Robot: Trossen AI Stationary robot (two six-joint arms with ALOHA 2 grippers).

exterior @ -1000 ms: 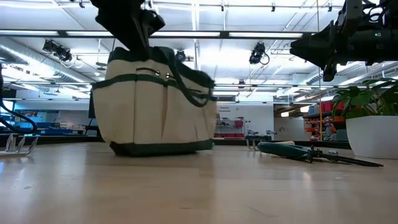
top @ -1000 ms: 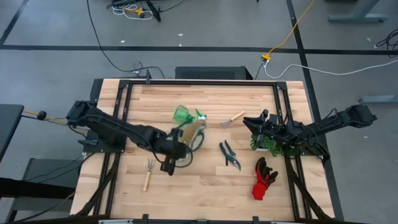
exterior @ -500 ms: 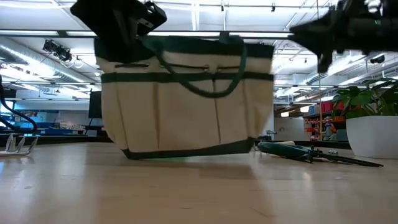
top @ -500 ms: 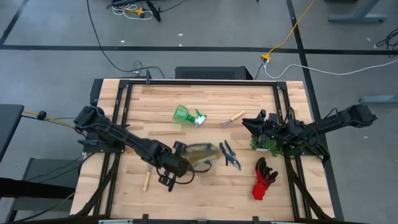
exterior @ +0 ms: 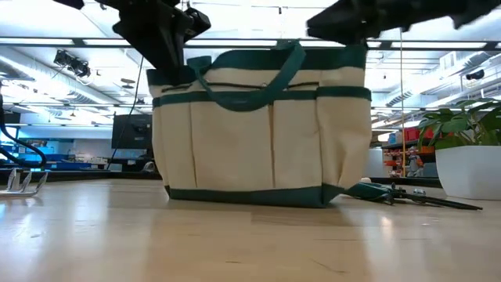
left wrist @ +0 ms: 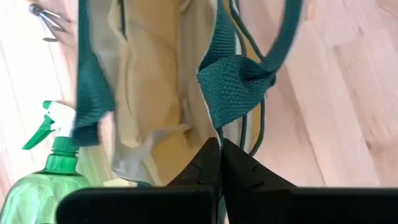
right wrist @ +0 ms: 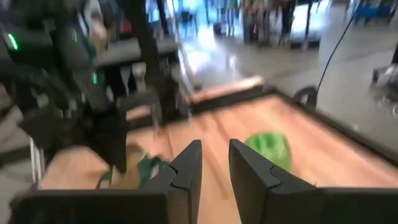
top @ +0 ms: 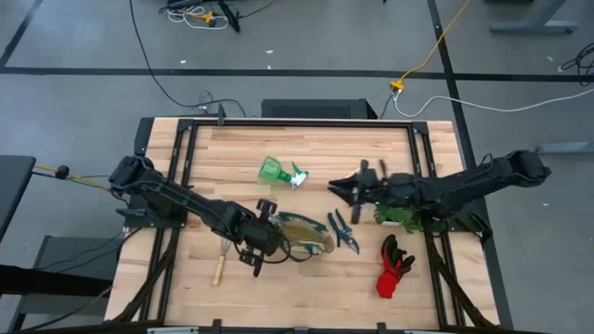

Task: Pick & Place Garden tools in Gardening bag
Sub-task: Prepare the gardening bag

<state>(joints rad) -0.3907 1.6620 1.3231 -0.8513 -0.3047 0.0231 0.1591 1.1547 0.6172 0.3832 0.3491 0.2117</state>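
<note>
The beige gardening bag with green trim (top: 304,234) stands upright on its base near the table's middle, its broad side facing the low view (exterior: 262,133). My left gripper (top: 266,232) is shut on the bag's left end. My right gripper (top: 338,188) is open and empty in the air, right of the green spray bottle (top: 276,171). It covers most of one mini rake, whose prongs show in the left wrist view (left wrist: 48,17). The dark shears (top: 344,231) lie right of the bag. The red-black gloves (top: 393,264) lie at the near right, and the second rake (top: 221,263) at the near left. My left gripper pinches the bag's green-trimmed top rim (left wrist: 214,134) between its two fingers, at the bag's left end beside a loop handle's root. The fingers come slanting down from the table's left. The bag stands upright with its base on the table (exterior: 250,196).
A leafy plant in a white pot (top: 399,215) stands at the table's right edge under my right arm. Black frame rails run along both sides of the table (top: 181,176). Bare wood lies along the far edge and the near middle.
My left gripper has drawn the bag toward the table's near edge and to the right. The bag has turned about and now stands upright with its broad side to the near edge. My right gripper has moved toward the table's left, over the rake.
</note>
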